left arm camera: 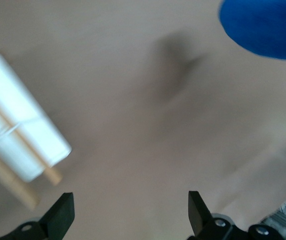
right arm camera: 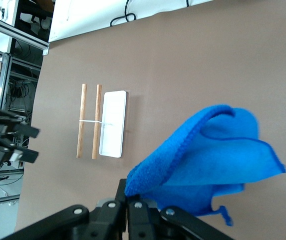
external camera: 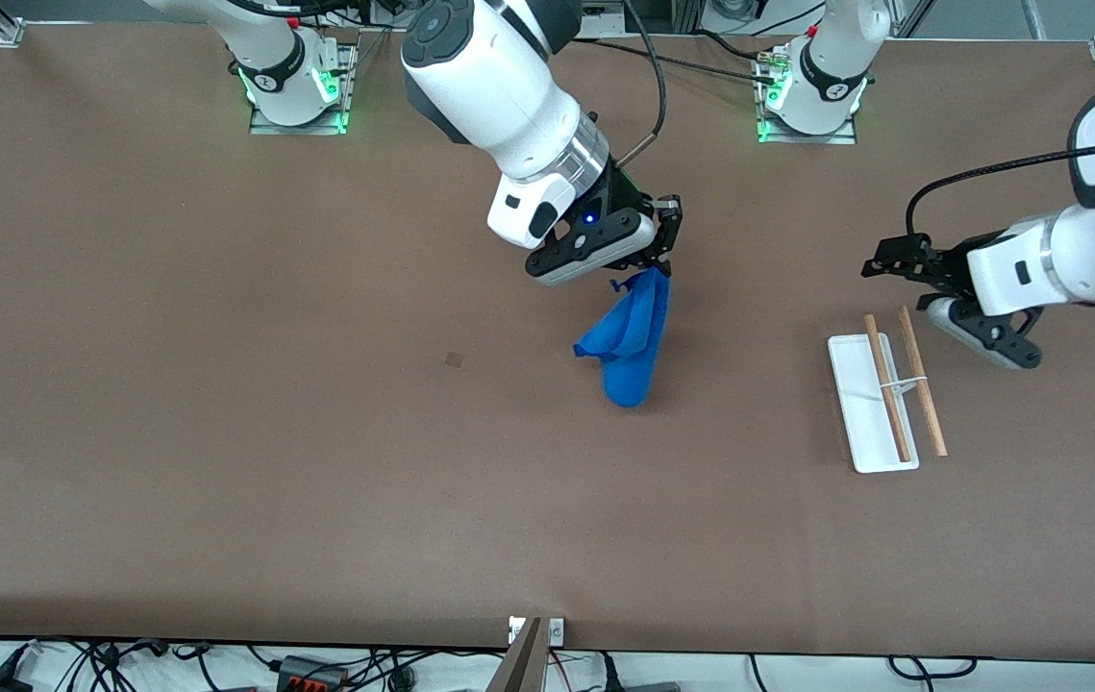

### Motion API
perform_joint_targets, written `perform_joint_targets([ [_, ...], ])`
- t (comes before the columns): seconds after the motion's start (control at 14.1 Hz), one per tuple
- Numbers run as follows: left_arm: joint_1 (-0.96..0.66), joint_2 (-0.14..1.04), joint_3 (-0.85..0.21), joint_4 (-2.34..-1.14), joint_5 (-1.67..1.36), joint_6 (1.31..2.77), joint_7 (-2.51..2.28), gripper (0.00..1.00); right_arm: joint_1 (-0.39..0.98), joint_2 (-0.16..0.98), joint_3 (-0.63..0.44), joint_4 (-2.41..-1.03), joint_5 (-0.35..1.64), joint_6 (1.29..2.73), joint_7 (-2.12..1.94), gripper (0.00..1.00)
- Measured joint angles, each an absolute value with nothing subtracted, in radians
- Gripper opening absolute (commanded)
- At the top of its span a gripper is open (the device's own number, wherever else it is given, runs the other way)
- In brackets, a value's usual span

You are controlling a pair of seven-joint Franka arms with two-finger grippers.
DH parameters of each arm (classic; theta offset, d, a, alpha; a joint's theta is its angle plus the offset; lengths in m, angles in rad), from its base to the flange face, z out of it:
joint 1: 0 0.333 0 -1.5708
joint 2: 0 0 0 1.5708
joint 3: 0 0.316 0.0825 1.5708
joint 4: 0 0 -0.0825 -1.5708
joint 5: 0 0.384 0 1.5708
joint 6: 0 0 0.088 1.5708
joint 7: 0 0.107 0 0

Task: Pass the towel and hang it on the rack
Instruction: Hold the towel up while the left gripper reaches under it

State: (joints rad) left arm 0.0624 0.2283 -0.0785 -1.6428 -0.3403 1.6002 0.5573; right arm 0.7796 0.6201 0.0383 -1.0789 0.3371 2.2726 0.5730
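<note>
My right gripper (external camera: 664, 261) is shut on the top edge of the blue towel (external camera: 634, 338), which hangs folded below it over the middle of the table. In the right wrist view the fingers (right arm camera: 128, 200) pinch the towel (right arm camera: 212, 155). The rack (external camera: 857, 404) has a white tray base and two wooden rods (external camera: 922, 383). It stands toward the left arm's end of the table and also shows in the right wrist view (right arm camera: 113, 122). My left gripper (external camera: 883, 261) is open and empty, high over the table, off the rack's end nearest the robots. The left wrist view shows the rack (left arm camera: 28, 145) and a bit of towel (left arm camera: 267, 30).
The brown table (external camera: 316, 432) has a small dark mark (external camera: 454, 359) toward the right arm's end. Cables and a power strip lie along the edge nearest the front camera (external camera: 316, 668).
</note>
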Motion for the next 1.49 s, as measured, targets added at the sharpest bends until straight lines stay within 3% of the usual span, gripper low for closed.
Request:
perform_joint_targets([
  [0.5, 0.047, 0.359, -0.091, -1.659, -0.658, 1.731, 1.150, 1.00, 0.782, 0.628, 0.038, -1.079, 0.337, 2.292, 0.575, 0.00],
  [0.78, 0.027, 0.406, -0.116, -1.742, -0.842, 1.813, 1.411, 1.00, 0.783, 0.634, 0.038, -1.079, 0.337, 2.306, 0.575, 0.00],
  [1.06, 0.004, 0.486, -0.174, -1.758, -0.943, 1.891, 1.605, 1.00, 0.783, 0.634, 0.038, -1.079, 0.337, 2.306, 0.575, 0.00],
  [1.49, -0.011, 0.573, -0.178, -1.753, -1.022, 1.979, 1.895, 1.00, 0.783, 0.634, 0.038, -1.079, 0.337, 2.307, 0.575, 0.00],
])
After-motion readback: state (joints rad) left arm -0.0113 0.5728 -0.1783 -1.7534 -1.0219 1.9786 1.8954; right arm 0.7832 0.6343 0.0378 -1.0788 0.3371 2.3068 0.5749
